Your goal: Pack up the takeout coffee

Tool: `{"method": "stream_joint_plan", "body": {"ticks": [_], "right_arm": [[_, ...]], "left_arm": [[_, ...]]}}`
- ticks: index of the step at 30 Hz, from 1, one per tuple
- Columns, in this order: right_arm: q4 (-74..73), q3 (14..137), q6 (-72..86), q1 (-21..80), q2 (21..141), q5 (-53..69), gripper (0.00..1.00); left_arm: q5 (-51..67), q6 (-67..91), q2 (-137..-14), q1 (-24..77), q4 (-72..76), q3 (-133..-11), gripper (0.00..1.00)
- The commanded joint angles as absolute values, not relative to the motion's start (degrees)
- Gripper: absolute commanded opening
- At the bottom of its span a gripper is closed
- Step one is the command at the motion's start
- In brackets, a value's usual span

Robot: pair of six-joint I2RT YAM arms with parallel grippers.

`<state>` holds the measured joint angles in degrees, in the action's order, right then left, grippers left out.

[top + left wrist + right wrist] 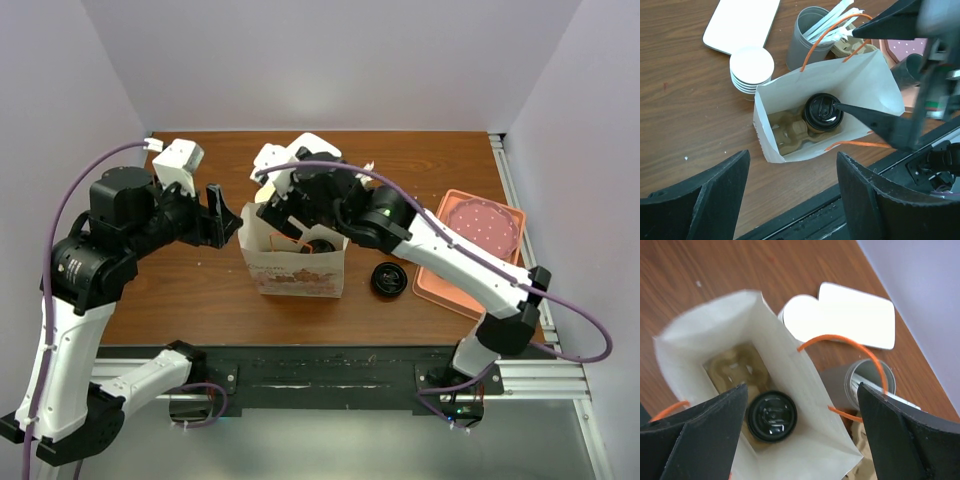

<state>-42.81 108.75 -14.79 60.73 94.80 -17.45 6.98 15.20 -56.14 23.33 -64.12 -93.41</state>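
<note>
Starting at the near edge of the worktop [190, 285]: a white paper bag [295, 270] with orange handles stands upright and open, roughly between the two arms. Just to its right a loose black lid [388, 279] lies flat on the wood. Further right there's a salmon tray [432, 285] with a round pinkish disc [485, 225] in it.

The takeout coffee [822, 112] is down inside the bag, upright, black lid on top. It sits in a brown cardboard carrier [787, 132] on the bag's bottom, in the right-hand part of the bag seen from above.

The right gripper [802, 390] hangs over the bag's mouth with its fingers spread wide and nothing between them, so it's released. The left gripper [220, 215] sits just left of the bag near rim height, also spread apart and empty.

Behind the bag there's a stack of lidless cream cups [751, 67] with a grey cup of white utensils [807, 37] beside it. Farthest back is a flat white rounded tray [742, 22].
</note>
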Motion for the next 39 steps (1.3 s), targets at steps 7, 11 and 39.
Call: {"method": "stream_joint_plan", "body": {"ticks": [7,11,39], "right_arm": [[-33.7,122.0,-6.4,57.3,95.4,-26.2,0.92],[-37.5,127.3,2.8,47.9,98.6,-25.5,0.85],[-44.9,112.2,22.2,20.8,105.3,-0.4,0.29]], "left_arm": [[7.4,12.5,-58.2,23.5,-61.3,-98.6,0.76],[7.8,12.9,-58.1,23.5,-60.6,-98.9,0.76],[11.2,19.5,-55.0,23.5,-62.6,-96.8,0.75]]}}
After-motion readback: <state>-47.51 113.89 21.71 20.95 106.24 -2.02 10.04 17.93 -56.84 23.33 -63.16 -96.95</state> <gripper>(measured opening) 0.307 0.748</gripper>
